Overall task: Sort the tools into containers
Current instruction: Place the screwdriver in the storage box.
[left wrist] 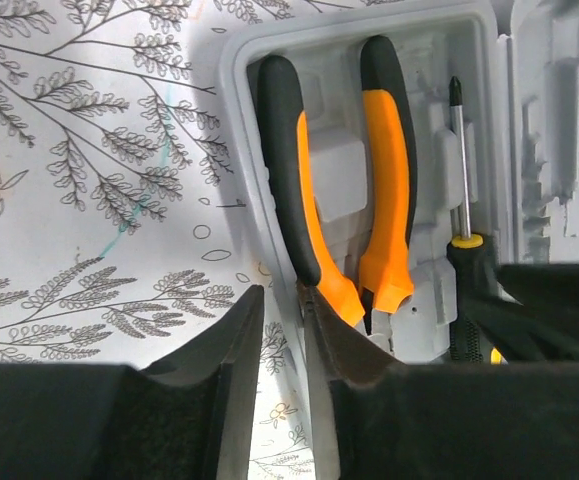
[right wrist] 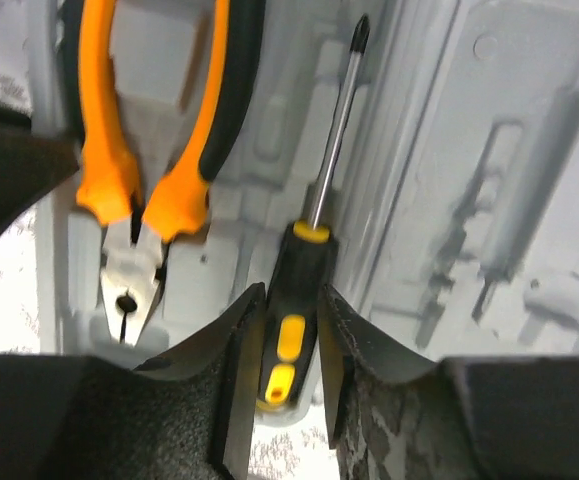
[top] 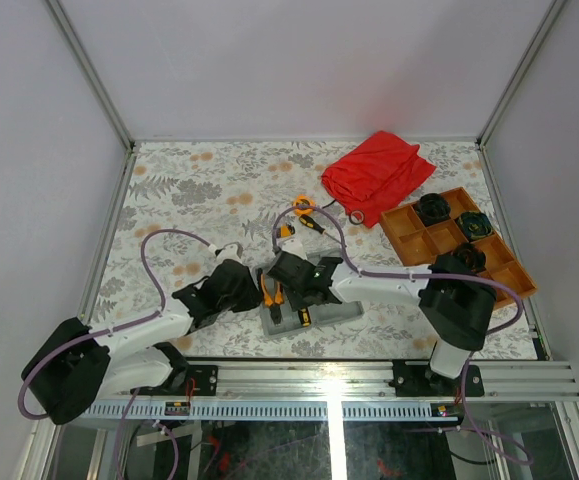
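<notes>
Both arms are over the grey case (top: 334,312), which lies open at the middle of the tabletop's (top: 199,190) near edge. The right gripper (right wrist: 294,295) has its two fingers parted on either side of the black-and-yellow handle of a Phillips screwdriver (right wrist: 299,265). The screwdriver lies along the inner side of the case's left tray (left wrist: 237,120), its tip pointing away from the wrist. Right beside it in that same tray, the orange-handled pliers (left wrist: 389,180) lie flat in their moulded recess, handles spread, steel nose towards the grippers. The right tray (right wrist: 489,200) shows only bare moulded slots in the part that the wrist camera catches.

Now the left gripper (left wrist: 281,300): it's down at the left tray's outer rim, one finger over the floral cloth, the other over the tray near the pliers' nose. Only a narrow slit shows between the fingers. Is it pinching that rim or just poised over it? I can't tell from here.

Farther up the tabletop, beyond the case, the round orange tape measure (top: 304,205) and one loose screwdriver (top: 287,230) lie close together. A red cloth (top: 377,175) is bunched near the far right corner. An orange-brown divided tray (top: 424,235) sits along the right edge, with black round parts (top: 432,208) in its compartments.
</notes>
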Robot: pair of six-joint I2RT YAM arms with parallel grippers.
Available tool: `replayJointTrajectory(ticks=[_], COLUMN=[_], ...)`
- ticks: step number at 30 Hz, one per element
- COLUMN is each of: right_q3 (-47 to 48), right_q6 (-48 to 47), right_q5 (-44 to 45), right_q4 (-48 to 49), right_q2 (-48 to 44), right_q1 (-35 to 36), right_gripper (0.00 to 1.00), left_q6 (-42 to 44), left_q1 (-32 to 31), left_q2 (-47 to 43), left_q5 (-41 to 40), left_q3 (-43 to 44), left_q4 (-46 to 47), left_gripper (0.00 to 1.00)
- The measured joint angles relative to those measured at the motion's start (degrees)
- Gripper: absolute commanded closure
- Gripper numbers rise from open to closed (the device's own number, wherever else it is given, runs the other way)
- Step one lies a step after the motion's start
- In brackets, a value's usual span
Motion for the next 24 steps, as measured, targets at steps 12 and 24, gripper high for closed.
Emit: replayJointTrajectory(ticks=[12,24], right_q3=[1.5,8.2], right_q6=[-4.3,-20.9], right_q5=[5.2,-2.6], right_q4=[-4.1,-2.6], right_q2=[-15.4,-10.5], right_q1=[-2.3,-22.1], right_gripper=[0.51,0.46], left_q6=[0.3,5.7], left_q1=[0.0,0.0], left_q2=[-3.6,-12.2], left_q5=[-0.5,-1.5], left_q3=[3.1,20.6], left_q4=[-7.8,-23.7], left_gripper=[0.57,0.44])
